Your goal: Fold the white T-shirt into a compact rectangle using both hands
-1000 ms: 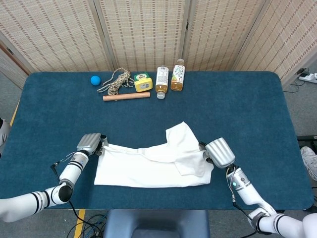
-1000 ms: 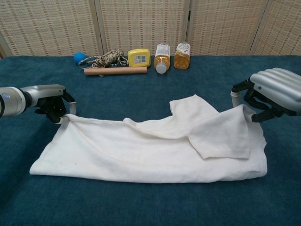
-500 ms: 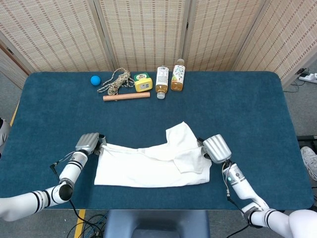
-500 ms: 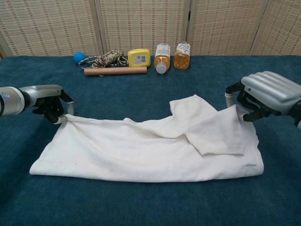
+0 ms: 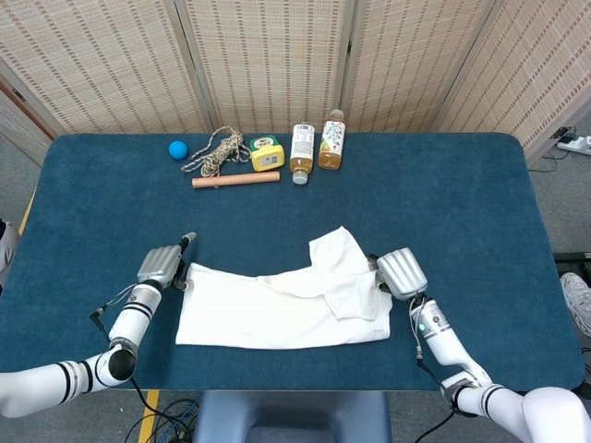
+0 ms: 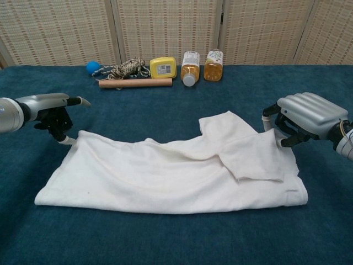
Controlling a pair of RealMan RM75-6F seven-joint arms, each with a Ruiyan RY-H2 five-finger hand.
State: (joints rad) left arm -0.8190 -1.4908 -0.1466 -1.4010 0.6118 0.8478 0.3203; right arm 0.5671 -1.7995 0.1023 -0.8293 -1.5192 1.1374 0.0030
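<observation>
The white T-shirt [image 5: 282, 309] [image 6: 165, 174] lies half folded near the table's front edge, with one sleeve [image 6: 253, 157] turned over on top at the right. My left hand [image 5: 162, 268] [image 6: 47, 110] sits at the shirt's far left corner with its fingers spread. One finger points away over the bare table, and its thumb tip just meets the corner. My right hand [image 5: 400, 273] [image 6: 306, 115] is at the shirt's far right edge. Its fingers are curled in and grip the fabric there, holding it slightly off the table.
Along the far edge stand a blue ball [image 5: 177, 149], a coil of rope [image 5: 215, 150], a wooden stick [image 5: 235, 180], a yellow box [image 5: 266, 154] and two bottles [image 5: 302, 152] [image 5: 331, 145]. The blue tablecloth [image 5: 462, 212] covers the table.
My left hand has spread its fingers and let go of the left corner. My right hand has drawn its edge of the shirt inward to the left and lower.
</observation>
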